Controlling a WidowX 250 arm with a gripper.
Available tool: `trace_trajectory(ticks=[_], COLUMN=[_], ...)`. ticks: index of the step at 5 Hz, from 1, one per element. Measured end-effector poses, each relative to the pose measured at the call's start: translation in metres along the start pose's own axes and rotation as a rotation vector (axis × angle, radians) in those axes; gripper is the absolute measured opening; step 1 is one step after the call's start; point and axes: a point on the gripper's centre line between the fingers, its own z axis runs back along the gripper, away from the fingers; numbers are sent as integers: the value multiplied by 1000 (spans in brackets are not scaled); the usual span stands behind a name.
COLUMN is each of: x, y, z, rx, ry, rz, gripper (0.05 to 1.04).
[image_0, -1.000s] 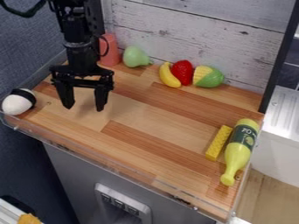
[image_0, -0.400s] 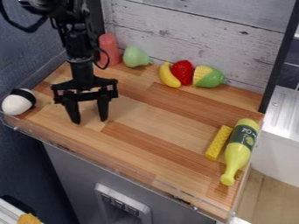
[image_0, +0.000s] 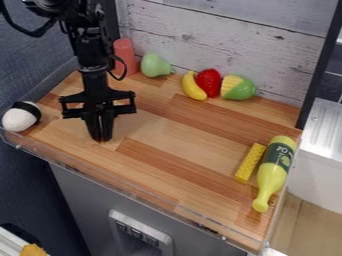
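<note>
Well, closest to my camera lies the yellow bottle (image_0: 272, 174) on the desk (image_0: 180, 160), the yellow block (image_0: 250, 163) just beside it. Further back, my gripper (image_0: 100, 138) hangs over the left part in my view, its jaws brought together with nothing visible between them. Nearest it, the white ball (image_0: 19, 120) with a black band sits at the left edge. I judge it light, slightly soft and apt to roll; I'd grip gently across its widest part. Farthest off are the red cylinder (image_0: 125, 56), green pear (image_0: 155, 65), banana (image_0: 193, 86), strawberry (image_0: 209, 83) and corn (image_0: 238, 88), probably light, smooth plastic.
</note>
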Motion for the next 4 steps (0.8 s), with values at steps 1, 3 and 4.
trace_trajectory(ticks=[1,3,4], x=[3,5,4], y=[-7,-14,-15], z=[3,5,18], rx=[9,27,48], ry=[-16,-4,22], rz=[-96,-189,-314], gripper=[60,52,52])
